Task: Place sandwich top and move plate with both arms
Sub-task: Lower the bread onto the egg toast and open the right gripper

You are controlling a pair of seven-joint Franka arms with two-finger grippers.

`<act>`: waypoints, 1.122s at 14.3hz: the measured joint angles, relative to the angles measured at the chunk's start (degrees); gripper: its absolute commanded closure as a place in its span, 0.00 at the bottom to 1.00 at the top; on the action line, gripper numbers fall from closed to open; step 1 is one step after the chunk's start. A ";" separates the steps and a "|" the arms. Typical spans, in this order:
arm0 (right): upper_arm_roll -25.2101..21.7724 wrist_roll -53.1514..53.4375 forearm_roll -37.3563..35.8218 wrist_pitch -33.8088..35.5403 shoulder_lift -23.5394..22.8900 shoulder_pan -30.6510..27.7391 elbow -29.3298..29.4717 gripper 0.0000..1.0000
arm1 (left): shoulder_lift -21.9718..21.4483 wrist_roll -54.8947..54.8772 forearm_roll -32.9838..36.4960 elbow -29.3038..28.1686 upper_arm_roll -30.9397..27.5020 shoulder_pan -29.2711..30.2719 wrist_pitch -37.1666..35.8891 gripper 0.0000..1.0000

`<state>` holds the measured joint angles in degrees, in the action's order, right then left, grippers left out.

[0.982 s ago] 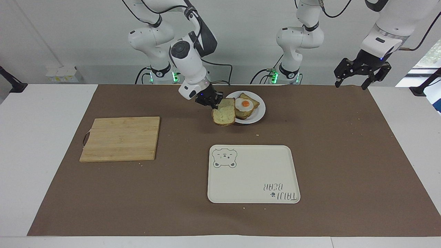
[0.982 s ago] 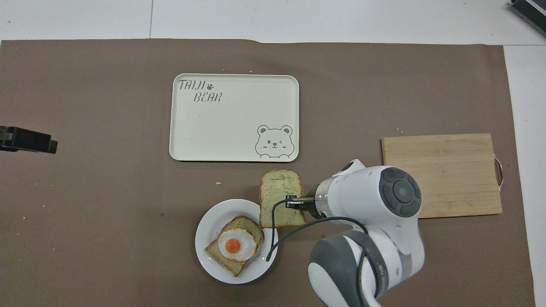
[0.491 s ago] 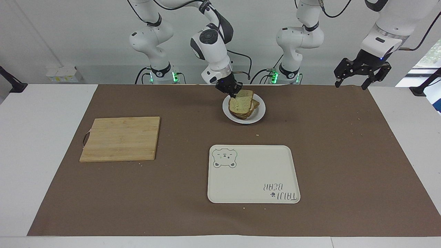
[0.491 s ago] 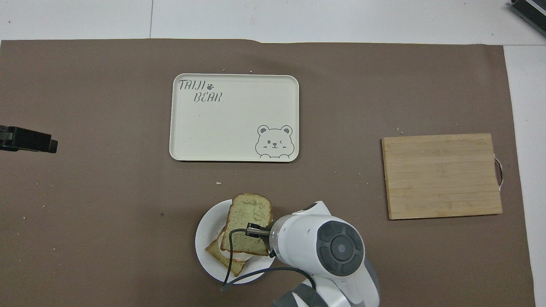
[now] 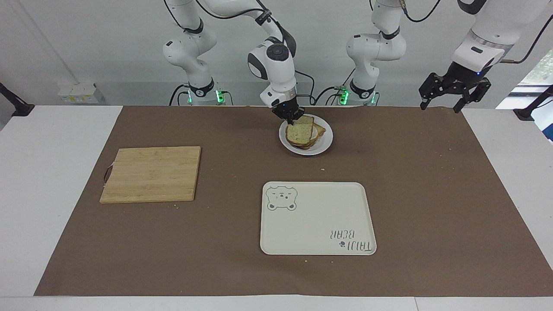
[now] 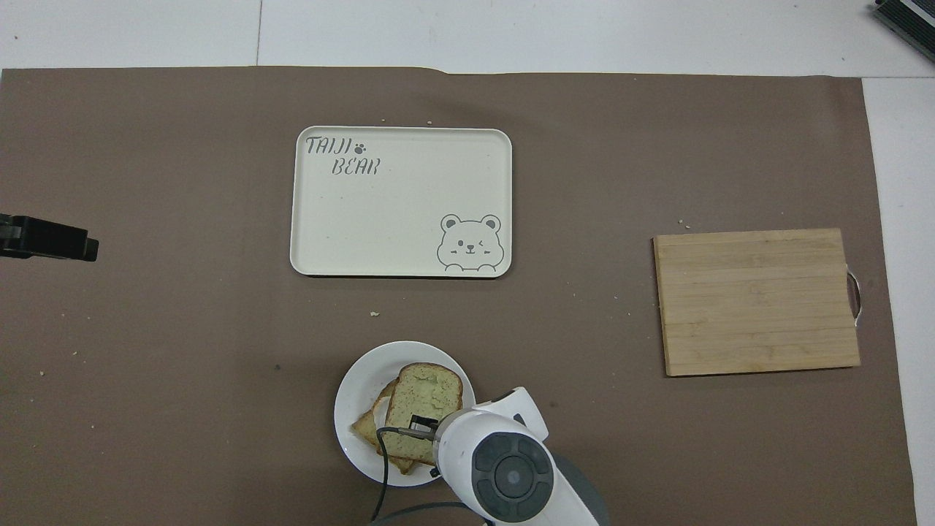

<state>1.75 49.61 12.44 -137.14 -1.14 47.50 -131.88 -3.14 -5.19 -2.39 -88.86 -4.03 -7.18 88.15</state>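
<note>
Bread slice clamped in the right gripper, low over the plate — that's the action nearest the robots, with the slice covering most of the egg toast beneath it and only a corner of that toast peeking out. The gripper pinches the slice by its edge closest to the robots, so the outer edge looks ready to settle first. To finish this well, I'd say lower until the slice lies flat on the toast, square it up so it doesn't overhang, then release gently and lift straight up so the bread isn't dragged off. Off at the left arm's end of the table, the left gripper waits in the air, fingers spread wide, holding nothing. Farther out from the plate sits the cream tray with its bear drawing, bare for now — and toward the right arm's end, the wooden cutting board lies flat on the brown mat.
</note>
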 measured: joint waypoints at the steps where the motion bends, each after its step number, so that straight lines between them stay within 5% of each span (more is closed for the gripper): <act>1: -0.05 -3.27 0.00 -0.08 -0.29 0.00 -0.02 1.00 | 0.00 0.00 0.00 0.01 0.00 0.00 0.04 0.00; 6: -0.28 -12.99 0.19 -0.17 -0.36 -0.13 -0.02 1.00 | 0.00 -0.01 0.00 0.02 0.00 0.00 0.14 0.00; 14: -0.28 -8.16 10.74 -3.59 -0.65 0.08 0.13 0.97 | 0.00 -0.04 0.00 0.02 0.00 0.00 0.18 0.00; 15: -0.26 -6.83 10.82 -3.66 -0.72 0.13 0.19 0.60 | 0.00 -0.04 0.00 0.02 0.01 0.00 0.18 0.00; 16: -0.25 -6.00 10.85 -3.66 -0.78 0.14 0.21 0.01 | 0.00 -0.04 0.00 0.02 0.01 0.00 0.18 0.00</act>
<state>1.50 43.61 23.29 -140.81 -1.92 47.64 -131.67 -3.14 -5.23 -2.39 -88.84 -4.02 -7.18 88.33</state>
